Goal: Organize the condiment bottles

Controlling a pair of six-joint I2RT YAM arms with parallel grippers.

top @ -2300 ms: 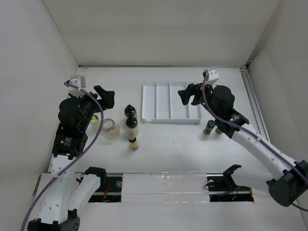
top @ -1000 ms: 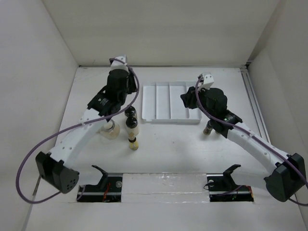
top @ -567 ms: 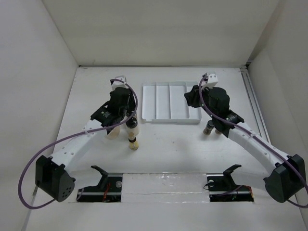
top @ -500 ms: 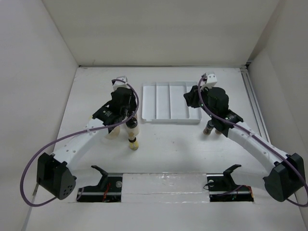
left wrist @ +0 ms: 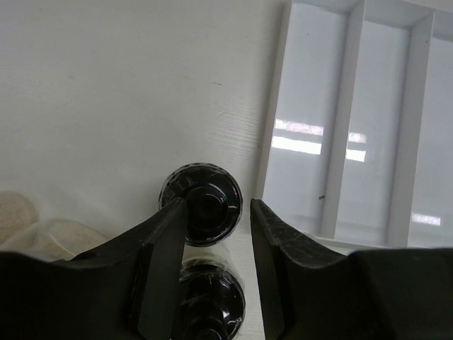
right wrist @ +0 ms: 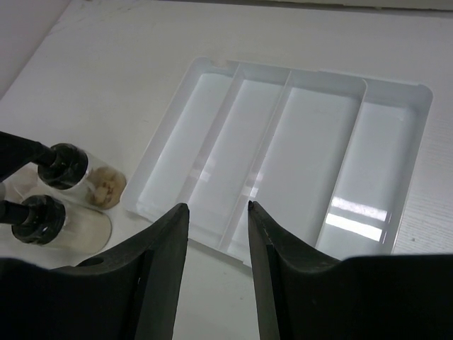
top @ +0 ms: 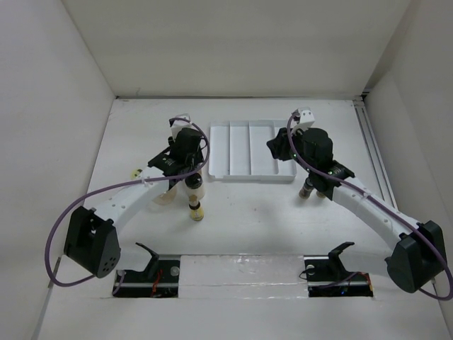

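Black-capped bottle (left wrist: 205,212), upright on the bench (left wrist: 106,85) just beside the white tray (left wrist: 272,134), now sits inside the parted left end effector (left wrist: 218,209), swung in from the far left, so pickup looks imminent; right end effector (right wrist: 216,212) hangs parted, empty, above the tray.

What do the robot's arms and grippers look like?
The left arm and right arm have white links, black joint housings and a looping purple cable each. The left gripper and right gripper each carry two flat, tapered black fingers.
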